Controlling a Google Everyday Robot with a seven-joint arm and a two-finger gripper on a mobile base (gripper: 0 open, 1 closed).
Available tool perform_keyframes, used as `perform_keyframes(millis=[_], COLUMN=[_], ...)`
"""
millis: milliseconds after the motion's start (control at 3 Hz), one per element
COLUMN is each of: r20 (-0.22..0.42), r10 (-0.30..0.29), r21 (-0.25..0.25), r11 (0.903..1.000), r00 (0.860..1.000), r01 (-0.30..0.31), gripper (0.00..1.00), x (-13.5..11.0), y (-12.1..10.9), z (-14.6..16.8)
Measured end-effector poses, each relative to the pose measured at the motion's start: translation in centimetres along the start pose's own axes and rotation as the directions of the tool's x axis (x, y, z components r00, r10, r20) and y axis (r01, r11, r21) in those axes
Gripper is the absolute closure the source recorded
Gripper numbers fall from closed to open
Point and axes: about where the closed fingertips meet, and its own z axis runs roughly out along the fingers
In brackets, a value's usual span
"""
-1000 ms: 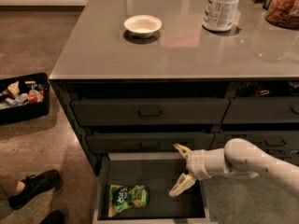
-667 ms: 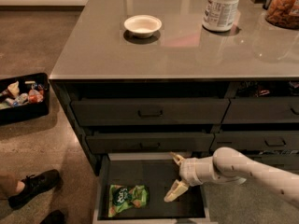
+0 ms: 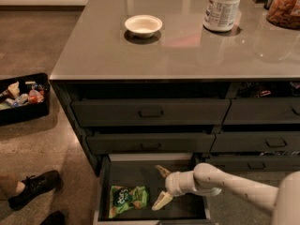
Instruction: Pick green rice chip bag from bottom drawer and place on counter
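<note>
cream two-finger gripper (image 3: 162, 186) slid left inside the charcoal-grey bottom drawer (image 3: 140, 175), fingers spread wide, now just beside the crinkly light-green rice chip bag (image 3: 129, 199) in the front-left corner, so grab's next imo

- One surface (image 3: 187, 55) with several things on it, among them one white bowl (image 3: 143, 25), one white tub (image 3: 224, 7) and one see-through jar (image 3: 283, 6).
- One pulled-out bottom drawer (image 3: 136, 175) with one green bag (image 3: 128, 199) inside.
- Five other drawer fronts (image 3: 150, 112), all pushed in.
- One pincer (image 3: 162, 186), in that drawer just right of the bag, its two fingers spread apart.
- One black bin (image 3: 23, 114) on the floor.
- Two black shoes (image 3: 35, 187).
</note>
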Motion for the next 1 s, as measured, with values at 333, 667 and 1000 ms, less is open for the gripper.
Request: perform_keyframes(millis=[333, 667, 1000], r20=[0.006, 0.011, 0.013], r10=[-0.003, -0.026, -0.048], r21=[-0.048, -0.088, -0.115], r11=[0.9988, 0.9957, 0.9921], r00=[1.0, 1.0, 0.999], r01=[0.003, 0.027, 0.049], gripper=[0.0, 0.0, 0.0], x=[3.6, 4.7, 4.9], y=[0.6, 1.4, 1.6], z=[5.7, 10.7, 14.6])
